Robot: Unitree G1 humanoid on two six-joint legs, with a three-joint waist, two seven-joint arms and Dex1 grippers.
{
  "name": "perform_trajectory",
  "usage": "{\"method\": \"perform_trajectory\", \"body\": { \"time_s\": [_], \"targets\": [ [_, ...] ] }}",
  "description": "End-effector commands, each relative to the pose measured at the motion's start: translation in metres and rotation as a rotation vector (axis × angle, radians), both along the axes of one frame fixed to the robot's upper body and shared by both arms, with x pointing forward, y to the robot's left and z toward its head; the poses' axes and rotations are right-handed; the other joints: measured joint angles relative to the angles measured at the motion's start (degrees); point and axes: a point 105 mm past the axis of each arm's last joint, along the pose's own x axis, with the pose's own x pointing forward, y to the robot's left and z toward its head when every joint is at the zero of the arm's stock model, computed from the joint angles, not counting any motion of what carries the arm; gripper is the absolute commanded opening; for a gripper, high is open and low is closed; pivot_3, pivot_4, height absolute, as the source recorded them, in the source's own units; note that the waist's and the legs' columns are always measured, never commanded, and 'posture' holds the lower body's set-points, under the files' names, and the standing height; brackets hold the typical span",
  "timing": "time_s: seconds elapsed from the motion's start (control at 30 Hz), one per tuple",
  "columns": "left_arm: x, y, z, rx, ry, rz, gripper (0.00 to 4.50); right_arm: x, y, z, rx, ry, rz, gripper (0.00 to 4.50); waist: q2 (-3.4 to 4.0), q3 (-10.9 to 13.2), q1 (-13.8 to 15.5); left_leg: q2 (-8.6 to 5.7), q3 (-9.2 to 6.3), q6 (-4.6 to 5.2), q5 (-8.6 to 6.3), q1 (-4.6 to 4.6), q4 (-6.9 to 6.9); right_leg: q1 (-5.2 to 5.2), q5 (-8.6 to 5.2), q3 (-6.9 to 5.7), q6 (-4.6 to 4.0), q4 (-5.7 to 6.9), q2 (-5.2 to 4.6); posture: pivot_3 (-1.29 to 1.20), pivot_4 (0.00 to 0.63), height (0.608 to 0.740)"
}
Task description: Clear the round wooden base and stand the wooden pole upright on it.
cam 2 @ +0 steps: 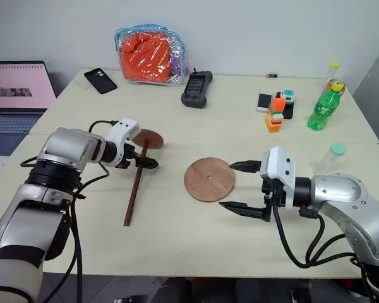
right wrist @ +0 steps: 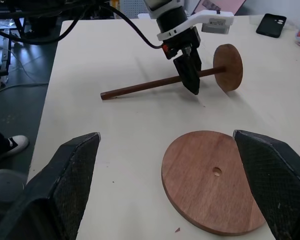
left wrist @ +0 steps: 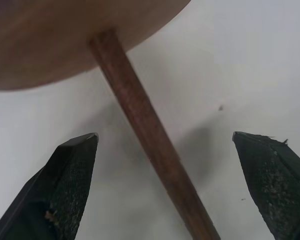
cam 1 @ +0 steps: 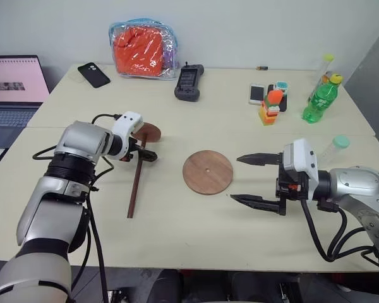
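Straddling the wooden pole (cam 1: 136, 183) near its disc end, my left gripper (cam 1: 141, 149) has its fingers spread wide on either side of the rod, placed, I judge, to close on it where the disc holds it up off the table (cam 1: 177, 233). At centre the round wooden base (cam 1: 207, 172) sits bare with its small hole showing, so clearing looks done. To the right, my right gripper (cam 1: 258, 179) waits just beside the base with fingers wide apart, holding nothing, probably ready to steady it.

The round wooden base (cam 1: 207, 172) is smooth, matt reddish wood. The wooden pole (cam 1: 136, 185) looks darker, grained. The surface (cam 1: 177, 233) is matt cream.
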Motion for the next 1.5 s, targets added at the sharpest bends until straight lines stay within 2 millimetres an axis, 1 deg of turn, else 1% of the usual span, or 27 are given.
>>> {"method": "perform_trajectory", "body": {
  "time_s": [0.03,0.17,0.4,0.53,0.6,0.67,0.73,0.83,0.97,1.03,1.1,1.23,1.3,1.37,1.47,1.5],
  "targets": [
    [0.001,0.0,0.021,0.037,-0.041,0.014,4.5,-0.006,0.003,0.01,0.001,-0.048,0.027,4.49,0.0,0.0,0.01,0.0,-0.01,0.0,0.0,0.0,0.0,0.0,0.0,0.0,0.0,0.0,0.0,0.0,0.15,0.74],
    [-0.003,0.002,0.018,0.053,0.012,0.062,4.5,-0.007,0.004,0.009,-0.002,-0.044,0.041,4.49,0.0,0.0,0.0,-0.01,-0.01,-0.01,0.0,0.0,0.0,0.0,0.0,0.0,0.0,0.0,-0.01,0.0,0.15,0.74],
    [-0.007,-0.001,0.014,0.053,0.08,0.104,4.5,-0.007,0.006,0.009,-0.005,-0.045,0.052,4.49,0.0,0.0,0.0,-0.01,-0.01,-0.01,0.01,0.0,0.0,0.0,0.0,-0.01,0.0,0.01,-0.01,0.0,0.15,0.74],
    [-0.009,0.0,0.014,0.043,0.107,0.128,3.81,-0.009,0.007,0.01,-0.008,-0.046,0.058,4.5,0.0,0.0,0.01,-0.01,-0.02,-0.01,0.01,-0.01,0.02,0.0,0.0,-0.01,0.0,0.01,-0.01,0.0,0.15,0.74],
    [-0.01,0.0,0.013,0.041,0.114,0.128,3.3,-0.01,0.006,0.01,-0.015,-0.041,0.064,4.5,0.0,0.0,0.01,-0.01,0.0,-0.01,0.01,-0.01,0.02,0.0,0.0,0.0,0.0,0.01,-0.01,0.0,0.15,0.74],
    [-0.01,-0.001,0.013,0.033,0.118,0.129,2.93,-0.011,0.005,0.01,-0.024,-0.034,0.073,4.5,0.0,0.0,0.01,-0.01,0.0,-0.02,0.01,-0.01,0.02,0.0,0.0,0.0,0.0,0.01,-0.01,0.0,0.15,0.74],
    [-0.01,-0.002,0.014,0.027,0.118,0.124,2.42,-0.012,0.004,0.01,-0.037,-0.033,0.083,4.5,0.0,0.0,0.01,-0.01,-0.01,-0.02,0.01,-0.01,0.02,0.0,0.0,-0.01,0.0,0.01,-0.01,0.0,0.15,0.74],
    [-0.01,-0.003,0.016,0.017,0.114,0.126,1.8,-0.011,0.003,0.012,-0.053,-0.037,0.094,4.5,0.0,0.0,0.02,-0.01,-0.01,-0.02,0.01,-0.01,0.02,0.0,0.0,0.0,0.0,0.01,-0.02,0.0,0.15,0.74],
    [-0.01,-0.002,0.016,0.014,0.111,0.133,1.12,-0.01,0.001,0.013,-0.067,-0.039,0.103,4.5,0.0,0.0,0.01,-0.01,0.0,-0.02,0.01,-0.01,0.02,0.0,0.0,0.0,0.0,0.0,-0.03,0.0,0.15,0.74],
    [-0.01,-0.002,0.017,0.009,0.108,0.137,0.64,-0.01,0.0,0.012,-0.076,-0.037,0.104,4.5,0.0,0.0,0.01,-0.01,-0.01,-0.02,0.01,-0.01,0.02,0.0,0.0,0.0,0.0,0.01,-0.04,0.0,0.15,0.74],
    [-0.011,-0.003,0.018,0.004,0.107,0.136,0.29,-0.009,-0.001,0.01,-0.085,-0.034,0.107,4.5,0.0,0.0,0.02,-0.01,-0.01,-0.02,0.01,-0.01,0.02,0.0,0.0,0.0,0.0,0.01,-0.04,0.0,0.15,0.74],
    [-0.01,-0.004,0.023,-0.017,0.087,0.139,0.25,-0.008,-0.002,0.009,-0.096,-0.037,0.107,4.5,0.0,0.0,0.02,-0.01,0.0,-0.02,0.01,-0.02,0.03,0.0,0.0,0.0,0.0,0.01,-0.05,0.0,0.15,0.74],
    [-0.008,-0.006,0.03,-0.041,0.062,0.145,0.25,-0.008,-0.003,0.009,-0.104,-0.041,0.106,4.5,-0.01,0.0,0.02,0.0,-0.01,-0.02,0.01,-0.02,0.03,-0.01,0.0,0.0,0.0,0.01,-0.05,0.0,0.15,0.74],
    [-0.005,-0.011,0.04,-0.064,0.018,0.134,0.25,-0.007,-0.003,0.009,-0.106,-0.042,0.105,4.5,-0.01,0.01,0.02,0.0,-0.01,-0.02,0.01,-0.02,0.03,-0.01,0.0,0.0,0.0,0.01,-0.07,0.0,0.15,0.74],
    [-0.005,-0.022,0.061,-0.111,-0.071,0.071,0.25,-0.009,-0.005,0.01,-0.109,-0.044,0.1,4.5,-0.02,0.01,0.03,0.01,-0.03,-0.04,0.02,-0.06,0.05,-0.02,0.0,-0.01,0.0,0.0,-0.11,0.0,0.15,0.74],
    [-0.006,-0.024,0.065,-0.119,-0.093,0.054,0.25,-0.009,-0.005,0.01,-0.11,-0.044,0.099,4.5,-0.02,0.01,0.03,0.01,-0.03,-0.19,0.11,-0.1,0.05,-0.04,0.0,-0.01,0.0,0.0,-0.13,0.0,0.15,0.74]
  ]
}}
